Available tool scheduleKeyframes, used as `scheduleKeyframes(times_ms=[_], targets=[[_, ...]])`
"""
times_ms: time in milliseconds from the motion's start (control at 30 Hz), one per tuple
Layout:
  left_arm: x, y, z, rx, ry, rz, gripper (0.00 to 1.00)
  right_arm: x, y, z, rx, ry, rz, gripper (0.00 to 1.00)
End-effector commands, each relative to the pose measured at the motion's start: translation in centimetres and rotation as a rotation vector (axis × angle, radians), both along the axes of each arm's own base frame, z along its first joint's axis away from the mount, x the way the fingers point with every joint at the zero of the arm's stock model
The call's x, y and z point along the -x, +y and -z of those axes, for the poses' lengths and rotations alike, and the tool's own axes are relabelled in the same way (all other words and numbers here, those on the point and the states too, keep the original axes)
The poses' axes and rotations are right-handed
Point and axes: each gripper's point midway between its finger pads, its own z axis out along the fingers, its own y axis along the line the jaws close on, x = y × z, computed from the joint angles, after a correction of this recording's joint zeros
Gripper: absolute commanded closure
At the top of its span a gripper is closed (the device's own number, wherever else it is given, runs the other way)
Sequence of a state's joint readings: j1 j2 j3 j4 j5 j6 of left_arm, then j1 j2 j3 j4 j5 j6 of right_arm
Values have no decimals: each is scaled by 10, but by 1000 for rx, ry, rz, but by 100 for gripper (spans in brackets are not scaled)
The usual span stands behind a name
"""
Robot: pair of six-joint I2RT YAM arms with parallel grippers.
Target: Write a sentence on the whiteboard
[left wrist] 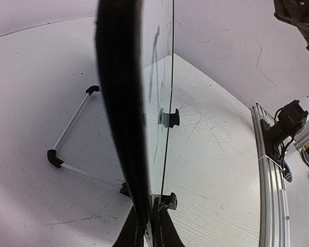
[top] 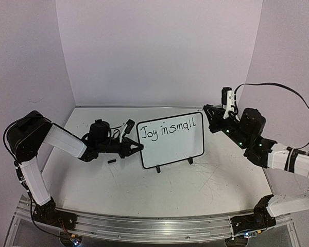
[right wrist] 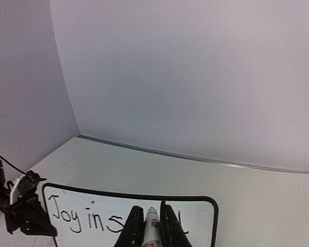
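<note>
The left end effector (top: pixel 138 147) clamps the whiteboard's (top: pixel 171 150) edge; the right end effector (right wrist: pixel 150 208), closed on the marker (right wrist: pixel 152 229), should start squarely beneath the unfinished sentence (top: pixel 170 130).

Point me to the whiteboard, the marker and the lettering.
whiteboard (top: pixel 172 152), top view, blank lower face
marker (right wrist: pixel 152 229), right wrist view, white barrel
lettering (top: pixel 165 131), top view, middle of the line
</note>
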State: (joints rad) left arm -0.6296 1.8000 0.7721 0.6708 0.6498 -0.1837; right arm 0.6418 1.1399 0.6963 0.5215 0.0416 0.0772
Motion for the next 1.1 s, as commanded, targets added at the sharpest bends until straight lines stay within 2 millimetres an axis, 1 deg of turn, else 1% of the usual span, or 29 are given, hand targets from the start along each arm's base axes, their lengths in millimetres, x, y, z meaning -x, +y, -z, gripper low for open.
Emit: scheduleKeyframes(times_ms=[0,100,233,267,300,433,567,667,833,1067], targets=[[-22,10,13,-69,-16,-108,100,24,26,50,116,121,-208,100],[-23,11,11,-68,-17,-117,100,29,33,64,153,143,-247,100],[-25,10,9,-73,-31,-118,100,27,47,69,176,155,-269,100],[-25,10,8,-73,-31,-119,100,27,54,73,184,162,-281,100],[-25,10,8,-72,-30,-120,100,30,62,72,193,155,-291,100],[-26,10,5,-74,-37,-136,100,40,95,83,265,136,-329,100],[-26,11,5,-77,-41,-139,100,47,118,90,275,137,-369,100],[-25,11,6,-79,-37,-140,100,50,126,90,266,132,-382,100],[-24,9,7,-79,-31,-140,100,47,134,96,263,136,-380,100],[-22,10,9,-82,-21,-141,100,44,151,100,273,118,-366,100]])
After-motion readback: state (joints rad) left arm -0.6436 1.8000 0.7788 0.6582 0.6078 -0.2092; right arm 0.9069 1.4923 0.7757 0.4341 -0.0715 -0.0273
